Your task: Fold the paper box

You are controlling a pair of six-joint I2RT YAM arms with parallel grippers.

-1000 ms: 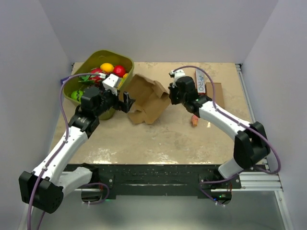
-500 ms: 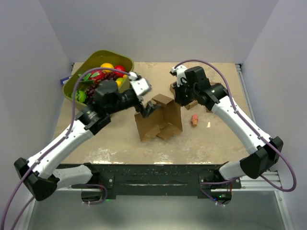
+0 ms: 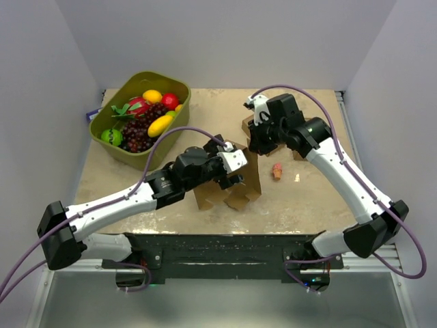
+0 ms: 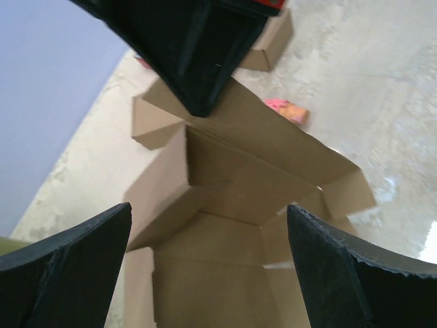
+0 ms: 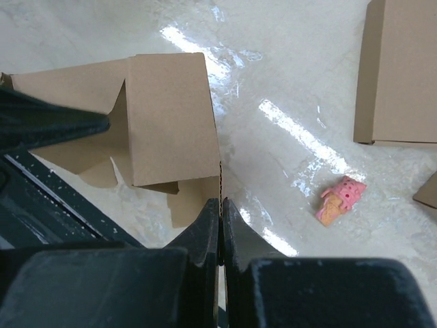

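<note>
Pinching side: right gripper [image 5: 220,205] closed tight on a panel edge of the paper box [image 5: 167,116].
Free side: left gripper [image 4: 208,212] spread wide, holding nothing, facing the box's open inside.
Box position: partly upright, middle of the table [image 3: 293,205], between both arms.
Nearby: pink toy [image 3: 277,171].

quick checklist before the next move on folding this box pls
1. Grip: the right gripper is shut on the edge of a panel of the paper box: ok.
2. The left gripper is open, its fingers astride the box's open inside: ok.
3. The side flaps tucked in: not ok, they stick outward.
4. Lid closed: not ok, the inside shows.
5. The pink toy lies apart from the box: ok.
6. Box base flat on the table: cannot tell.
</note>
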